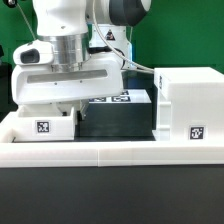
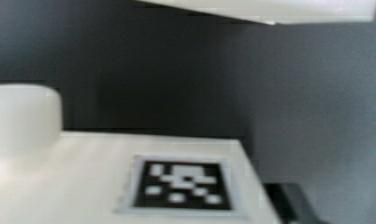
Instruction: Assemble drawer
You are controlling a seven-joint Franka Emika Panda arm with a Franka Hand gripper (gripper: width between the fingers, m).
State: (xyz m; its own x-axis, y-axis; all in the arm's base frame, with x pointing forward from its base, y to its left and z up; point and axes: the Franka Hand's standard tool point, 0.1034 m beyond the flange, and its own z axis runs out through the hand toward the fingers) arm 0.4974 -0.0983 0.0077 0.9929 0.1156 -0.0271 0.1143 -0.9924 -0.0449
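Hand (image 1: 62, 106): low over small tray (image 1: 30, 128); fingers hidden, grip cannot be told.
Housing (image 1: 190, 105): apart, worktop (image 1: 115, 125) strip between.

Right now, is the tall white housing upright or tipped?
Upright. The housing has a level top, its edges run vertical and its tag sits square on the near face. The border wall hides its base.

1. Behind my workspace, on the exterior view's left, hangs a green backdrop (image 1: 8, 30) (cloth or painted wall, I cannot tell).
2. On the exterior view's right the background is the same green backdrop.
3. The table (image 1: 115, 122) I work over is dark and matt.
4. A long low white border wall (image 1: 110, 152) runs along its near edge, with a dark front below.
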